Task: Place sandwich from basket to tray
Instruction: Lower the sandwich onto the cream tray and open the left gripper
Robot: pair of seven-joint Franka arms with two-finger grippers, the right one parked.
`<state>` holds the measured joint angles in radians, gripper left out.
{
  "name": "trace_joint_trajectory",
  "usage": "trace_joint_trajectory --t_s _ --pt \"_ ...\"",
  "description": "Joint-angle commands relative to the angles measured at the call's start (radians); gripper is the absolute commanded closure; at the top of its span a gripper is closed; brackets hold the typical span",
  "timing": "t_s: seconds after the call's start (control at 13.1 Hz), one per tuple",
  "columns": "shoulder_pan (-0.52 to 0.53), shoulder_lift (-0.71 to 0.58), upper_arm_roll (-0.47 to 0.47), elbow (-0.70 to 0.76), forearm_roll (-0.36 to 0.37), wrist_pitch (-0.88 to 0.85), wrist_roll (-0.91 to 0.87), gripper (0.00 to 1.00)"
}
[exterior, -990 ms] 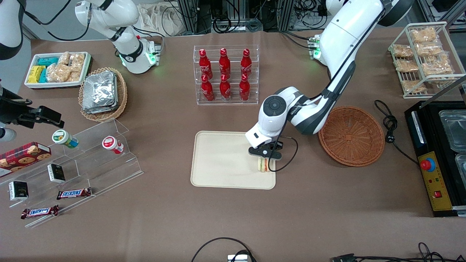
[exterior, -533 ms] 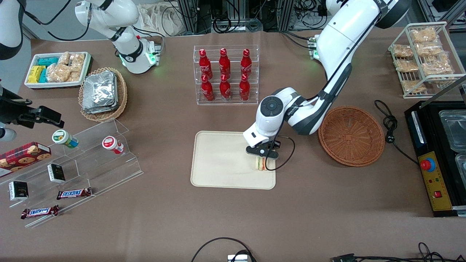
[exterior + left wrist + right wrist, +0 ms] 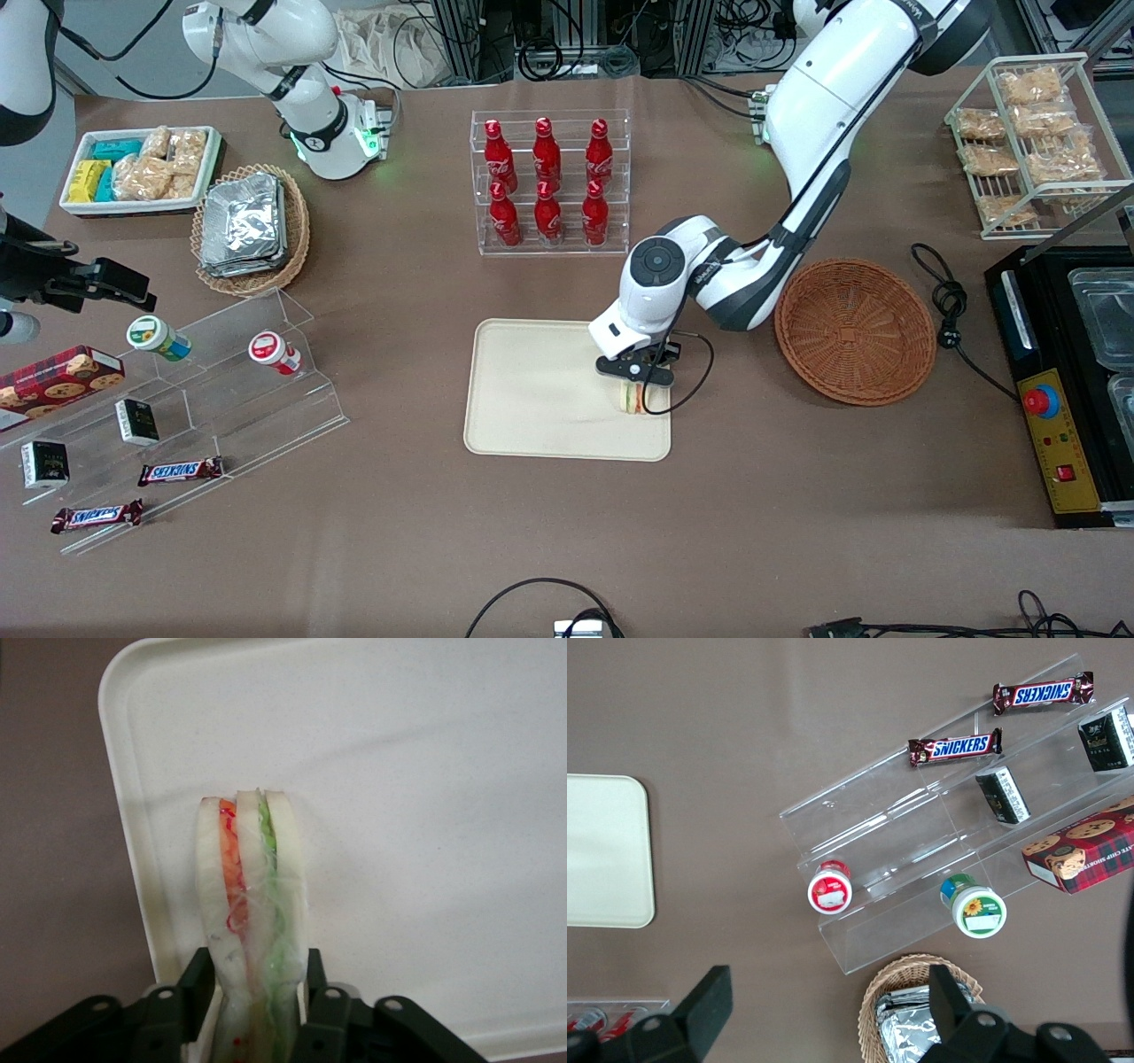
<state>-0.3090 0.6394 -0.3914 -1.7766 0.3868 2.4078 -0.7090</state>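
Over the corner of the large flat cream-beige plastic tray (image 3: pixel 549 390) that lies nearest the round reddish-brown woven wicker basket (image 3: pixel 856 330), the working arm's black two-finger claw (image 3: pixel 634 379) hangs low with the small triangular wedge of pale bread, the sandwich (image 3: pixel 633 399), between its opening jaws. In the wrist view the claw (image 3: pixel 257 1010) flanks the bread faces of the sandwich (image 3: pixel 252 921) from either side, so the red-orange and green filling layers stand on edge and face the camera. The fingers (image 3: pixel 197 979) are now opening, and the soft bread looks slightly squeezed where they pressed. Holding it by the flat faces seemed sensible: the layers were kept together, and the wedge could be set down on its edge without falling apart.

From the front, the sandwich sits inside the tray's rim, close to the edge toward the basket; whether its underside already touches the tray surface I cannot tell. The basket itself shows only bare wicker and lies apart from the tray on the brown worktop (image 3: pixel 762 496). By my judgement the carry is complete, and what is left is to finish letting go of the wedge.
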Motion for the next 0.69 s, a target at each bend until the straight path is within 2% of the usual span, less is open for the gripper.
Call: trace_joint_trajectory --t_s 0.0,0.3,0.61 --pt "-0.009 -0.001 0.006 0.048 0.009 -0.013 -0.084 0.0" --pt "0.043 -0.091 0.012 0.126 0.007 -0.169 -0.242 0.0" --pt "0.177 -0.211 0.009 0.124 0.004 -0.301 -0.23 0.0"
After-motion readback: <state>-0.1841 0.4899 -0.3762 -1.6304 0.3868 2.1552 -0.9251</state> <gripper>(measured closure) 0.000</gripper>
